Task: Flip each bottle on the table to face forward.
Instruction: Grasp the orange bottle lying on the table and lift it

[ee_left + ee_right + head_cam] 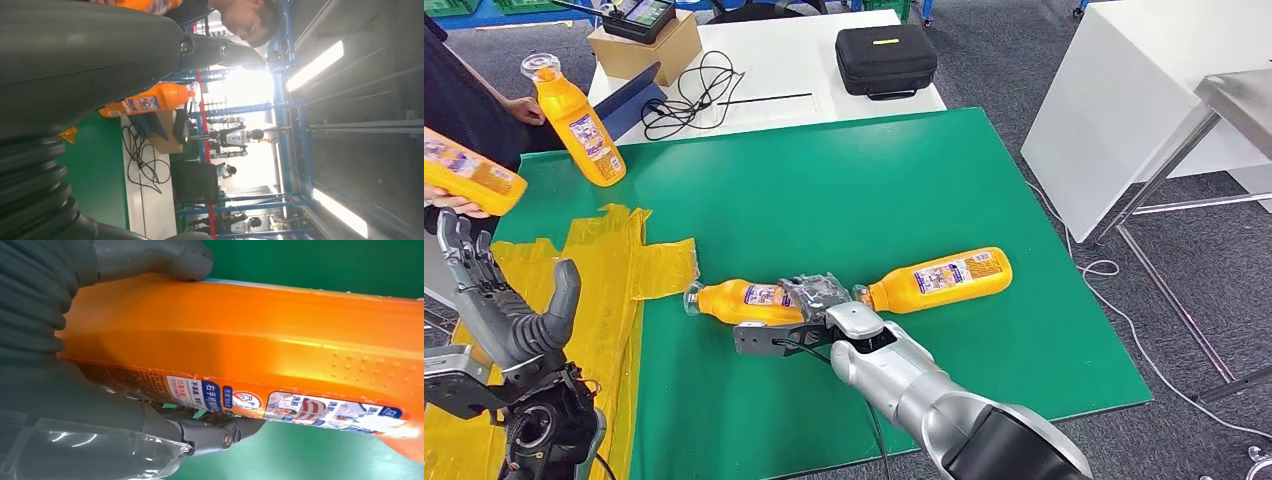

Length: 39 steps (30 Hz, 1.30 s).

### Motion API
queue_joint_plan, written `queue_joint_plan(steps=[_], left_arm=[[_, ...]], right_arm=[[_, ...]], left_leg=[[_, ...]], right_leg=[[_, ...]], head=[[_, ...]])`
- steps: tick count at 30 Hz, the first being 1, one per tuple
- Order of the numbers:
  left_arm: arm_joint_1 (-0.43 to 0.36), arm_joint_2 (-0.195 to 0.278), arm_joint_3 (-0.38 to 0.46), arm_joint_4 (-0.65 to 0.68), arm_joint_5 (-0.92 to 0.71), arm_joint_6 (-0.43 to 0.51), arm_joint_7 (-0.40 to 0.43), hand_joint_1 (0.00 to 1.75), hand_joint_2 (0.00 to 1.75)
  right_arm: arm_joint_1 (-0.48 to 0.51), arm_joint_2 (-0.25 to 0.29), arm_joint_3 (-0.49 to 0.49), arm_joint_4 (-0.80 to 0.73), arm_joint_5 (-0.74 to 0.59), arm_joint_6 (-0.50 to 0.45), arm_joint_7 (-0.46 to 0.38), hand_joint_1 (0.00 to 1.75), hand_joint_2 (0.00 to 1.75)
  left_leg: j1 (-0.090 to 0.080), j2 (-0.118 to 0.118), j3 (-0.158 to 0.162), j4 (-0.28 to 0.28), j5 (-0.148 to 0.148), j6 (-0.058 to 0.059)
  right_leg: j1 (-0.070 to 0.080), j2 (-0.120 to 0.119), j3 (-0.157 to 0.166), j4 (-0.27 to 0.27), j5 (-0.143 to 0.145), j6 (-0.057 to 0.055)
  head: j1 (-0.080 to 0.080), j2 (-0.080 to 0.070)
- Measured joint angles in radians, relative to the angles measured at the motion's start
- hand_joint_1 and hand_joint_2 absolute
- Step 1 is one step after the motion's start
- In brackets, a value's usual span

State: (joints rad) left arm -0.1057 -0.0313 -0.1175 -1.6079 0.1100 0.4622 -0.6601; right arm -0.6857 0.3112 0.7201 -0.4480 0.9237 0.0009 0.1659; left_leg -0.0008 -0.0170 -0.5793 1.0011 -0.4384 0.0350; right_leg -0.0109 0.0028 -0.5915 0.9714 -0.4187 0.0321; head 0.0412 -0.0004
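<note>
Item 1: orange plastic bottle with a clear cap and a printed label (742, 299), lying on its side near the front of the green surface (844, 190), cap toward the robot's left. The right hand (809, 300) grips its base end; in the right wrist view the thick grey thumb (150, 257) presses one edge of the bottle and the dark fingers (215, 432) curl under the opposite, labelled side.

Item 2: second orange plastic bottle, same type (939, 279), lying on its side just to the right of the right hand, label up, neck end toward the hand.

Item 3: third orange bottle (577, 120), upright and tilted at the far left corner of the green surface, clear cap uppermost; a person's hand (524, 108) is beside it.

Item 4: fourth orange bottle (469, 172), held off the left edge by a person's other hand (454, 205).

Item 5: left hand (499, 295), raised at the left edge above crumpled yellow plastic sheeting (614, 255); fingers spread, holding nothing.

Item 6: white table (794, 60) behind the green surface, bearing a black zipped case (885, 60), a cardboard box (644, 48) and a coiled black cable (689, 95).
</note>
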Motion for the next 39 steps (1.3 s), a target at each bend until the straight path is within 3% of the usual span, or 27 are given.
queue_joint_plan(steps=[5, 10, 14, 17, 20, 26, 33, 39], left_arm=[[-0.003, 0.000, -0.002, 0.000, 0.014, -0.006, 0.000, 0.00, 0.00], [0.007, 0.000, -0.002, 0.000, 0.109, -0.081, 0.072, 0.00, 0.00], [0.029, -0.002, 0.002, 0.001, 0.174, -0.139, 0.114, 0.00, 1.75], [0.058, -0.008, 0.014, 0.004, 0.279, -0.230, 0.177, 0.00, 1.75], [0.094, -0.018, 0.025, 0.014, 0.361, -0.316, 0.207, 0.00, 1.75], [0.120, -0.034, 0.032, 0.026, 0.396, -0.359, 0.222, 0.00, 1.75], [0.152, -0.055, 0.024, 0.007, 0.396, -0.393, 0.228, 0.00, 1.75], [0.156, -0.059, 0.002, -0.014, 0.462, -0.425, 0.246, 0.00, 1.75]], right_arm=[[0.001, 0.000, 0.008, 0.006, -0.006, -0.007, 0.010, 1.75, 1.75], [0.028, -0.006, -0.019, -0.009, -0.086, -0.134, -0.042, 1.75, 1.75], [0.059, -0.021, -0.063, -0.062, -0.142, -0.188, -0.094, 1.75, 1.75], [0.121, -0.042, -0.107, -0.184, -0.213, -0.242, -0.164, 1.75, 1.75], [0.181, -0.076, -0.143, -0.373, -0.253, -0.236, -0.171, 1.75, 1.75], [0.251, -0.114, -0.174, -0.606, -0.271, -0.223, -0.173, 1.75, 1.75], [0.319, -0.130, -0.177, -0.755, -0.301, -0.219, -0.192, 1.75, 1.75], [0.301, -0.114, -0.163, -0.780, -0.313, -0.192, -0.180, 1.75, 1.75]], left_leg=[[0.000, 0.000, 0.002, 0.000, 0.000, 0.000], [0.000, 0.000, 0.002, 0.000, 0.000, 0.000], [0.000, 0.000, 0.000, 0.000, 0.000, 0.000], [0.000, 0.000, -0.002, 0.000, 0.000, 0.000], [0.000, 0.000, -0.006, 0.000, 0.000, 0.000], [0.000, -0.001, -0.008, 0.000, 0.000, 0.000], [0.000, -0.001, -0.009, 0.000, -0.001, 0.000], [0.000, -0.001, -0.009, 0.000, 0.000, 0.000]], right_leg=[[0.000, 0.000, 0.002, 0.000, 0.000, 0.000], [0.000, 0.000, 0.002, 0.000, 0.000, 0.000], [0.000, 0.001, 0.001, 0.000, 0.000, 0.000], [0.000, 0.001, -0.001, 0.000, 0.000, 0.000], [0.000, 0.001, -0.005, 0.000, 0.000, 0.000], [0.000, 0.001, -0.007, 0.000, 0.000, 0.000], [0.000, 0.001, -0.007, 0.000, 0.000, 0.000], [0.000, 0.001, -0.007, 0.000, 0.000, 0.000]], head=[[0.000, 0.000], [0.000, 0.000], [0.000, 0.000], [0.000, 0.000], [0.000, 0.000], [0.000, 0.000], [0.000, 0.000], [0.000, 0.000]])
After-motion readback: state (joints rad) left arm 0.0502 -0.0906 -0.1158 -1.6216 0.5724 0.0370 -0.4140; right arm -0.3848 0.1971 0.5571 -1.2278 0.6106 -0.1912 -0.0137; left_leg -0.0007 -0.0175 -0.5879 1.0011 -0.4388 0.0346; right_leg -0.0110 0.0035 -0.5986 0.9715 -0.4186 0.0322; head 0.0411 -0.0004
